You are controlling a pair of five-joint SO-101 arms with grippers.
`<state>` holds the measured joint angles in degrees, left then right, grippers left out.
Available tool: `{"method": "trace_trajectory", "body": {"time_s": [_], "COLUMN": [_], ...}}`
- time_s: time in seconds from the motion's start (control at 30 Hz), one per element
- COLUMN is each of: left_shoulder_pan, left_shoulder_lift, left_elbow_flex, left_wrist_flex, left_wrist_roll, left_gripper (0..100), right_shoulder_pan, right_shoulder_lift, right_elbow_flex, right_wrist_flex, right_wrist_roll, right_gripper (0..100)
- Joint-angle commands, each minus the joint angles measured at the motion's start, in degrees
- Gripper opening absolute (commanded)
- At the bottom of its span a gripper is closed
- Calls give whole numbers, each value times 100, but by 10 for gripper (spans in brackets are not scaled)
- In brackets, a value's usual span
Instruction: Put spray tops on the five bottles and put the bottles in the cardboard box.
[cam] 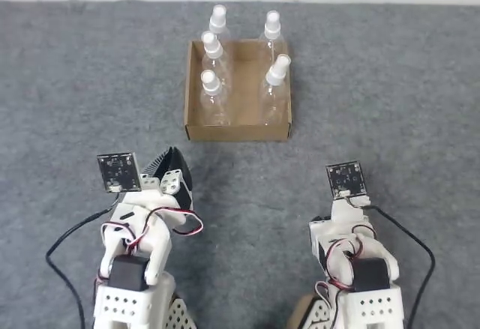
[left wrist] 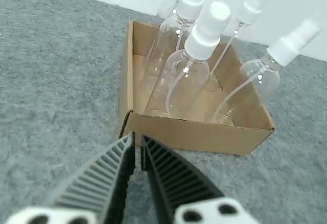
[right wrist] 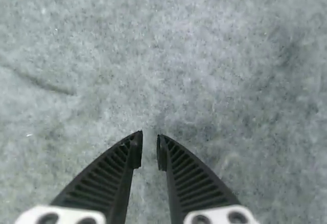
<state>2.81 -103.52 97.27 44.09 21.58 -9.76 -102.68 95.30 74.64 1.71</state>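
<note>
The cardboard box (cam: 238, 131) stands at the far middle of the grey mat. Clear bottles with white spray tops stand upright in it: one front left (cam: 211, 89), one front right (cam: 277, 74), one behind on the left (cam: 212, 48). Two more (cam: 218, 20) (cam: 272, 26) rise at its far wall; whether they are inside I cannot tell. My left gripper (cam: 171, 163) (left wrist: 137, 142) hangs shut and empty just short of the box's (left wrist: 194, 134) near left corner. My right gripper (right wrist: 149, 146) points down at bare mat, fingers nearly touching, nothing between them.
Grey carpet-like mat (cam: 390, 82) covers the whole table, with free room on both sides of the box. Both arm bases (cam: 135, 284) (cam: 356, 284) sit at the near edge, with cables trailing beside them.
</note>
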Motion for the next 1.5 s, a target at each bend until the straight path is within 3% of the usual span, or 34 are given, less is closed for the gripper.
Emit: {"method": "trace_trajectory", "body": {"time_s": [0.0,0.33,1.07,1.47], "left_shoulder_pan": [53,598,589,589], "left_shoulder_lift": [-62,-53,-79,-88], "left_elbow_flex": [-75,-75,-75,-75], "left_wrist_flex": [26,668,2743,2822], "left_wrist_roll": [-53,-62,-62,-53], "left_gripper": [14,15,15,15], "right_shoulder_pan": [92,92,92,92], "right_shoulder_lift": [-127,-127,-127,-127], "right_elbow_flex": [114,114,114,114], "right_wrist_flex": [48,48,48,48], "right_wrist_roll": [-53,-53,-53,-53], "right_gripper": [7,7,7,7]}}
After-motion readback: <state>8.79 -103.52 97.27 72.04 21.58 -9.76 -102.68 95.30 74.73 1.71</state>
